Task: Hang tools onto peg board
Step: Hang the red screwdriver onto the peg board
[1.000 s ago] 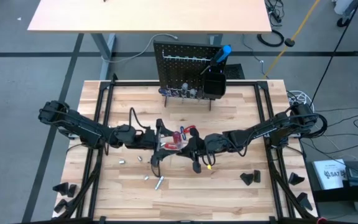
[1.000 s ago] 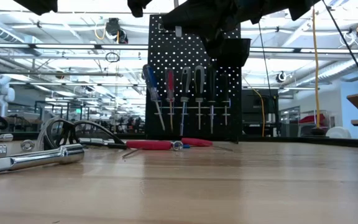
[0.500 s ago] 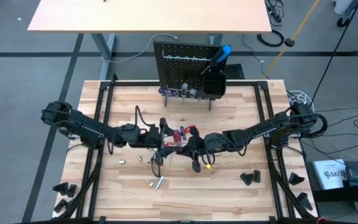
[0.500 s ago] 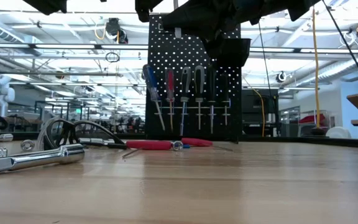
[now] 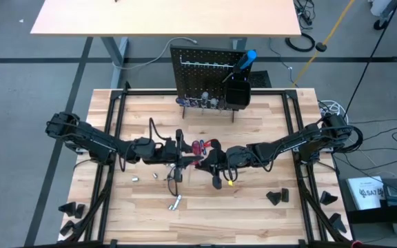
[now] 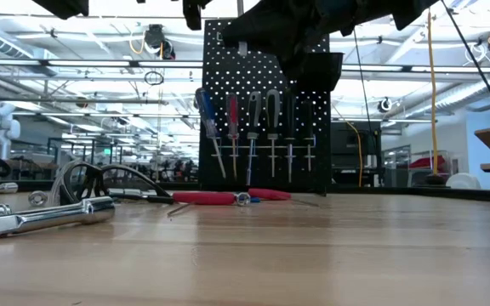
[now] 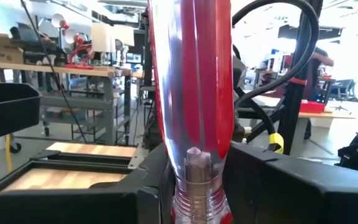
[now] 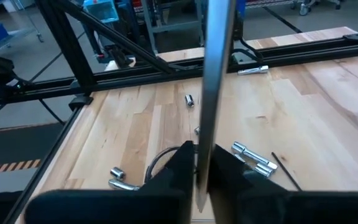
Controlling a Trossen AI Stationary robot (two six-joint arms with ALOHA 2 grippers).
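A red-handled screwdriver (image 7: pixel 194 93) stands roughly upright above the middle of the table, handle up, with a gripper at each end. My left gripper (image 7: pixel 197 190) reaches in from the table's left and is shut on the clear red handle. My right gripper (image 8: pixel 199 171) reaches in from the right and is just opening around the bare metal shaft (image 8: pixel 216 68). In the high view the left gripper (image 5: pixel 185 157) and the right gripper (image 5: pixel 214 160) almost meet. The peg board (image 5: pixel 209 76) stands upright at the table's far edge with several tools (image 6: pixel 253 127) hanging on its hooks. My left gripper pinches the handle's lower end, by the ribbed neck (image 7: pixel 194 193), between its two fingers. The fingers come about level from the table's left and lie across the handle. The handle rises above them, clear of the table. My right gripper is letting go of the metal shaft (image 8: pixel 202 149) between its two fingers. The fingers come from the table's right, slanting slightly down, and lie across the shaft. The shaft runs up out of the wrist view, clear of the table.
Red-handled pliers (image 6: pixel 219 197) lie on the table below the grippers. Sockets and metal bits (image 5: pixel 174 202) (image 6: pixel 45 217) are scattered at the near left. Black wedge blocks sit at the near right (image 5: pixel 276 197) and near left (image 5: pixel 71 208). A black bin (image 5: pixel 236 93) hangs on the board.
My left gripper has shut its fingers on the screwdriver's red handle. The screwdriver stays where it was.
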